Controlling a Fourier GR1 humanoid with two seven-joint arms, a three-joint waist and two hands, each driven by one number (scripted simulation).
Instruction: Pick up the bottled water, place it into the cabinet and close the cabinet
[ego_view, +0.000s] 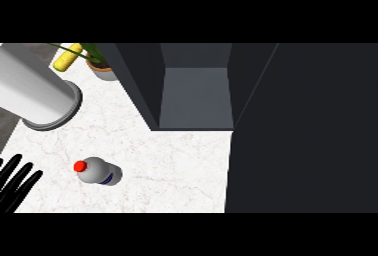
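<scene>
The bottled water (98, 171) stands on the white marble counter (177, 160) at lower left; it is a clear bottle with a red cap and a blue label band. My left hand (16, 183) shows at the lower left edge, fingers straight and pointing up, apart from the bottle and to its left. The dark cabinet (196, 95) stands at the back centre with its inside open to view, a grey shelf showing. Its open door (303, 130) fills the right side as a large dark panel. My right hand does not show.
A tall white cylinder (37, 95) with a grey rim stands at the left back. Behind it a potted plant (102, 67) and a yellow object (68, 59) sit near the cabinet's left wall.
</scene>
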